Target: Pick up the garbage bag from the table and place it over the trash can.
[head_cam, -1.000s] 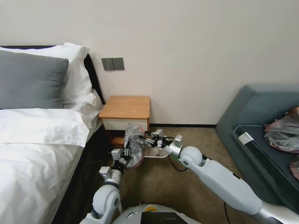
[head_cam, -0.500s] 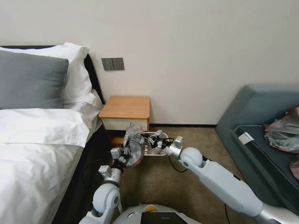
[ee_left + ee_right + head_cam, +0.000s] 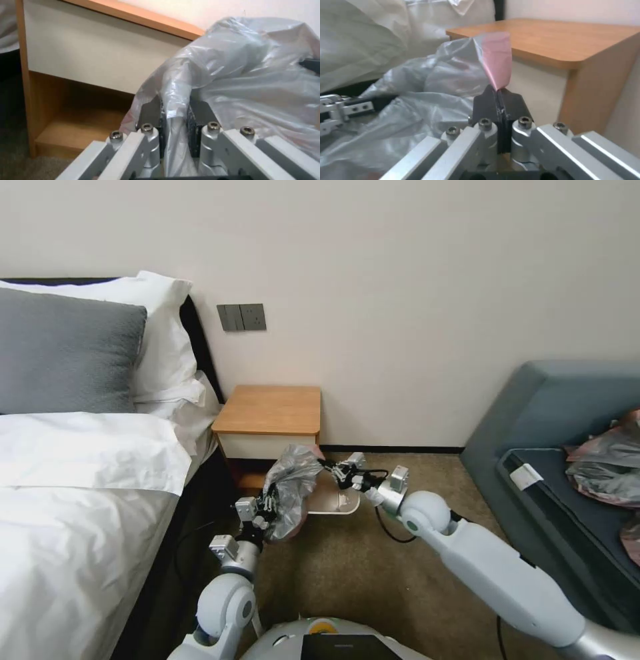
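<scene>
White bed (image 3: 73, 500), grey pillow (image 3: 67, 353), blue sofa (image 3: 553, 407), wall switches (image 3: 241, 317).

One garbage bag (image 3: 291, 483) held, more on the sofa, one trash can (image 3: 335, 502), one desk (image 3: 270, 410), two grippers: left (image 3: 267, 507), right (image 3: 333, 471); three pillows far left.

Bag (image 3: 291, 487) grey-pink, translucent, crumpled, stretched above the left part of the can (image 3: 341, 505), cream can on carpet just before the wooden table (image 3: 270, 411), table top bare

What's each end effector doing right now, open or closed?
Left end effector: closed on the garbage bag.
Right end effector: closed on the same bag's edge.
</scene>
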Available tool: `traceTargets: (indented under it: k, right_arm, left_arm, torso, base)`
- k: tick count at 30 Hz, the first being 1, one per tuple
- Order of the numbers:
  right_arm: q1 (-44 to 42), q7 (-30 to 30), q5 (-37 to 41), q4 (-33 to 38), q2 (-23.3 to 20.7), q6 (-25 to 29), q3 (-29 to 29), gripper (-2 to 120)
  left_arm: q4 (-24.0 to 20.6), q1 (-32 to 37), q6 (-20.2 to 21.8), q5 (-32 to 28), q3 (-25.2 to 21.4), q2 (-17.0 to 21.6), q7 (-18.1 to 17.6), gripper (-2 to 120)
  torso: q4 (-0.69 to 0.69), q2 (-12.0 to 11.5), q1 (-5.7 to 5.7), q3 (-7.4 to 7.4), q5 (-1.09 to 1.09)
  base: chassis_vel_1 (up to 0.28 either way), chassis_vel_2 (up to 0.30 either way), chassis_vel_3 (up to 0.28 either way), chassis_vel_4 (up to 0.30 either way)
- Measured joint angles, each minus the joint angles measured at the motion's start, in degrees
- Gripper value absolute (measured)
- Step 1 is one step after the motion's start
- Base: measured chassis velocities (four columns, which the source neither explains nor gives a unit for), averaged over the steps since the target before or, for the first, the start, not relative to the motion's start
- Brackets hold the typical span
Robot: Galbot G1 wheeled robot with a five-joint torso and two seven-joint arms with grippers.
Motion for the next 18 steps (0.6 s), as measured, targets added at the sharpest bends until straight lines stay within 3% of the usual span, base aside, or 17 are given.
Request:
traceTargets:
  k: [18]
  right_arm:
    - [-4.2, -1.9, 1.3, -0.9, -6.8, 1.1, 7.1, 0]
  left_arm:
    - [-0.5, 0.3, -0.5, -0.8, -0.4, 0.5, 0.2, 10]
  torso:
    - [0.01, 0.0, 0.00, 0.00, 0.00]
  base:
    - [0.000, 0.000, 0.000, 0.000]
